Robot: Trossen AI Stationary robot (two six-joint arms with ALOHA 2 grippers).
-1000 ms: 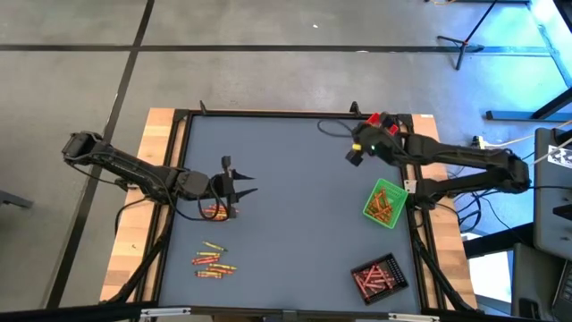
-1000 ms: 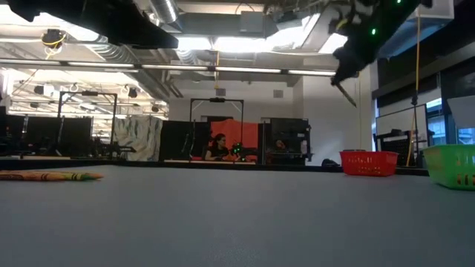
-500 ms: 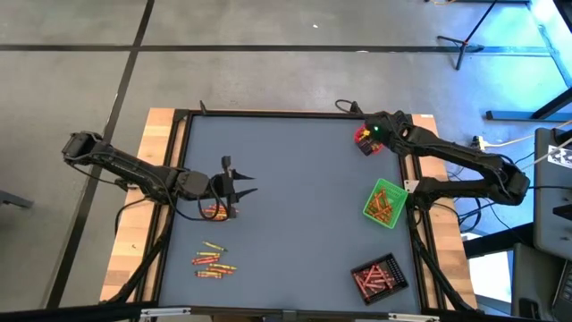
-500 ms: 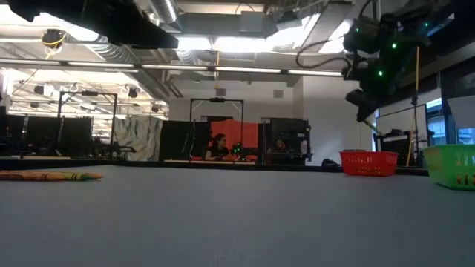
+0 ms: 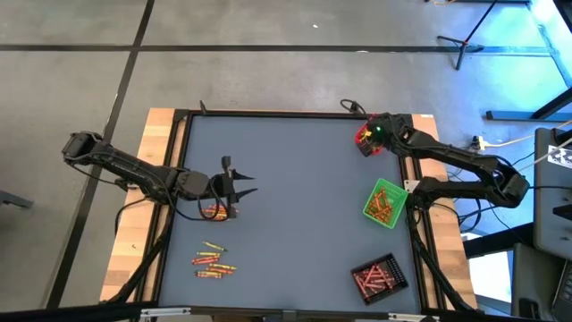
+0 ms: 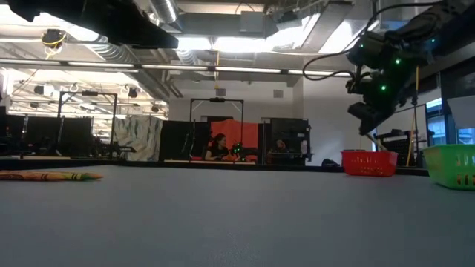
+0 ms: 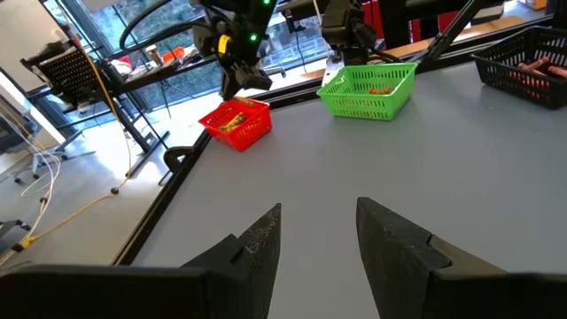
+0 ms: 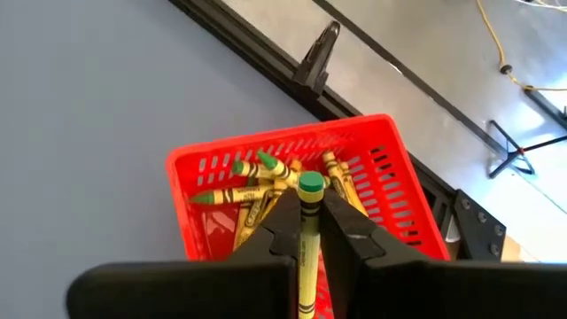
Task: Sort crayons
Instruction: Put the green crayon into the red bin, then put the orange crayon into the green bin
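Right hand (image 8: 308, 232), which I have swung from the open desk (image 5: 295, 206) to above the red tray (image 8: 292, 190), is clamped on a yellow-green crayon (image 8: 307, 244), so a drop looks next, while my left hand (image 7: 317, 235) waits, fingers apart.

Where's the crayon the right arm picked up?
The crayon sits clamped in the right pincer, directly above the red basket at the table's far right corner in the high view.

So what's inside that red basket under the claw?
The red basket holds several yellow-wrapped, green-tipped crayons. The right claw, gripping another such crayon, covers part of it, so no full count.
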